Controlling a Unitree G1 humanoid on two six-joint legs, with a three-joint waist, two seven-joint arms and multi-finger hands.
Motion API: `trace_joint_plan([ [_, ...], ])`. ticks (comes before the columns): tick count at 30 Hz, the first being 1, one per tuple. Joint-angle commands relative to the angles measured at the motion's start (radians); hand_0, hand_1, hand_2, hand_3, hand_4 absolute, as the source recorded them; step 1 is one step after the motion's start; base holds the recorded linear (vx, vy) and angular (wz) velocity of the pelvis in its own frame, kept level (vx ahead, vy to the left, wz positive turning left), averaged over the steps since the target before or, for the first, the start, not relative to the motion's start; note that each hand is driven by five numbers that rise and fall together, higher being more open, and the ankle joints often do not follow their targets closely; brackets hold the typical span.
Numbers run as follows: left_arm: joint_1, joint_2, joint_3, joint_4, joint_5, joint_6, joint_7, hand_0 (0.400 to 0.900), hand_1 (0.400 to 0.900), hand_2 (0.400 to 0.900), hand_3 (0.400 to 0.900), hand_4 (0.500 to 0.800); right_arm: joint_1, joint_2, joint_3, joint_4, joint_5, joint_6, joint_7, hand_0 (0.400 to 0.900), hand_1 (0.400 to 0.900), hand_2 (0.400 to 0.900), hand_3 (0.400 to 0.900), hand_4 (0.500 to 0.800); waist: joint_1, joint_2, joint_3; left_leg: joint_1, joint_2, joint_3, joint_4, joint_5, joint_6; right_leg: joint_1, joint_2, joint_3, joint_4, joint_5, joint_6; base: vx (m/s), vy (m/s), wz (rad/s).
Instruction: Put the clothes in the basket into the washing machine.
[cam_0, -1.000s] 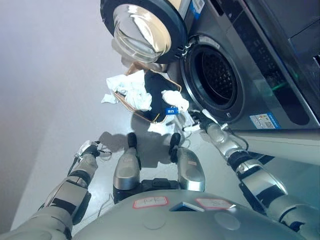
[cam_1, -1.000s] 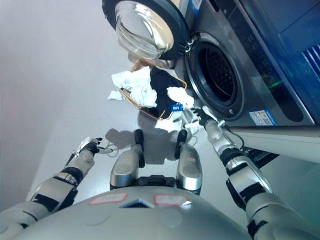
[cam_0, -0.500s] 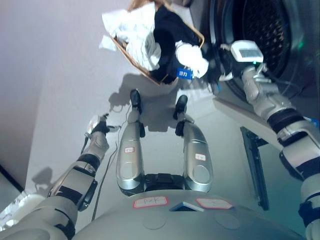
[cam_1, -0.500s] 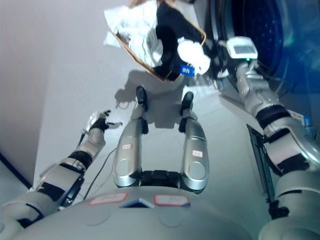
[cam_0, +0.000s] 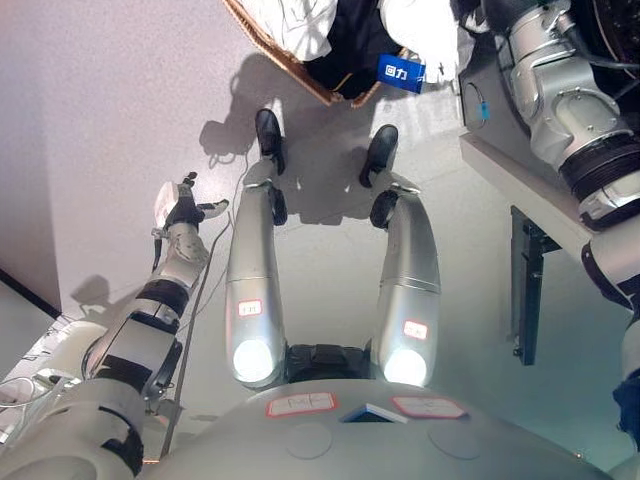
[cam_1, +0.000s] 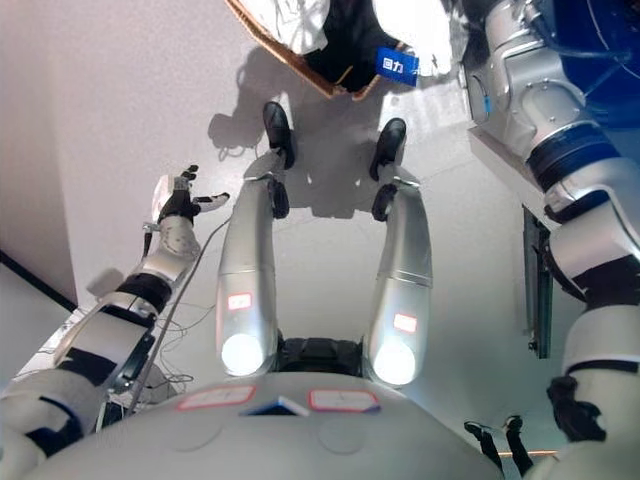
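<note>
Camera has tipped down, so the basket (cam_0: 300, 62) now sits at the far edge, clothes (cam_0: 425, 25) heaped inside. Right arm reaches far right toward them, its robot hand out of view. Left robot hand (cam_0: 180, 205) hangs open and empty over the floor (cam_0: 100, 120), well apart. Soft, light cloth: pinch a bunched fold.

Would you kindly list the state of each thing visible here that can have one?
Basket: on the floor at the view's top edge, still holding clothes.
White clothes: lying in the basket.
Dark garment: in the basket, with a blue tag.
Left hand: open, empty, held above the floor.
Right hand: out of view past the top edge.
</note>
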Motion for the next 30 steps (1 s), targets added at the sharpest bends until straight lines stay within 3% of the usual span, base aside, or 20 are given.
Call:
trace_joint_plan([
  [1, 0.119, 0.056, 0.027, -0.044, -0.054, 0.021, 0.064, 0.900, 0.900, 0.900, 0.900, 0.800, -0.049, -0.085, 0.013, -0.047, 0.025, 0.054, -0.117, 0.900, 0.900, 0.900, 0.900, 0.800, 0.000, 0.005, -0.070, -0.137, 0.042, -0.013, 0.133, -0.054, -0.040, -0.098, 0.009, 0.030, 0.127, -0.016, 0.053, -0.06, -0.041, 0.09],
  [8, 0.148, 0.069, 0.055, -0.133, -0.086, 0.033, 0.095, 0.900, 0.900, 0.900, 0.900, 0.800, -0.034, -0.105, -0.057, -0.067, 0.103, 0.089, -0.153, 0.900, 0.900, 0.900, 0.900, 0.800, -0.006, -0.002, -0.055, -0.320, 0.020, -0.040, 0.294, -0.095, -0.030, -0.254, -0.003, 0.028, 0.273, -0.068, 0.033, 0.00, -0.025, 0.10],
  [14, 0.179, 0.073, 0.071, -0.141, -0.084, 0.051, 0.110, 0.900, 0.900, 0.900, 0.900, 0.800, -0.013, -0.071, -0.084, -0.087, 0.131, 0.082, -0.150, 0.900, 0.900, 0.900, 0.900, 0.800, -0.004, -0.007, -0.049, -0.394, 0.016, -0.060, 0.379, -0.128, -0.018, -0.328, -0.004, 0.039, 0.348, -0.091, 0.021, 0.00, 0.010, -0.02],
  [23, 0.166, 0.104, 0.102, -0.152, -0.150, 0.051, 0.136, 0.900, 0.900, 0.900, 0.900, 0.800, -0.057, -0.048, -0.103, -0.089, 0.286, 0.048, -0.127, 0.900, 0.900, 0.900, 0.900, 0.800, 0.008, -0.040, 0.007, -0.455, 0.008, -0.077, 0.454, -0.147, -0.009, -0.388, -0.027, 0.058, 0.441, -0.114, 0.019, -0.01, -0.013, 0.07],
  [27, 0.171, 0.102, 0.109, -0.154, -0.156, 0.054, 0.131, 0.900, 0.900, 0.900, 0.900, 0.800, -0.044, -0.037, -0.124, -0.134, 0.338, 0.029, -0.107, 0.900, 0.900, 0.900, 0.900, 0.800, 0.008, -0.052, 0.007, -0.455, 0.005, -0.077, 0.435, -0.138, -0.011, -0.379, -0.030, 0.048, 0.429, -0.113, 0.020, 0.02, -0.025, 0.10],
  [30, 0.181, 0.101, 0.122, -0.142, -0.167, 0.058, 0.119, 0.900, 0.900, 0.900, 0.900, 0.800, -0.045, -0.029, -0.155, -0.186, 0.465, -0.023, -0.058, 0.900, 0.900, 0.900, 0.900, 0.800, 0.012, -0.072, -0.017, -0.454, 0.000, -0.085, 0.403, -0.120, -0.014, -0.359, -0.019, 0.021, 0.390, -0.107, 0.022, 0.03, -0.023, 0.05],
])
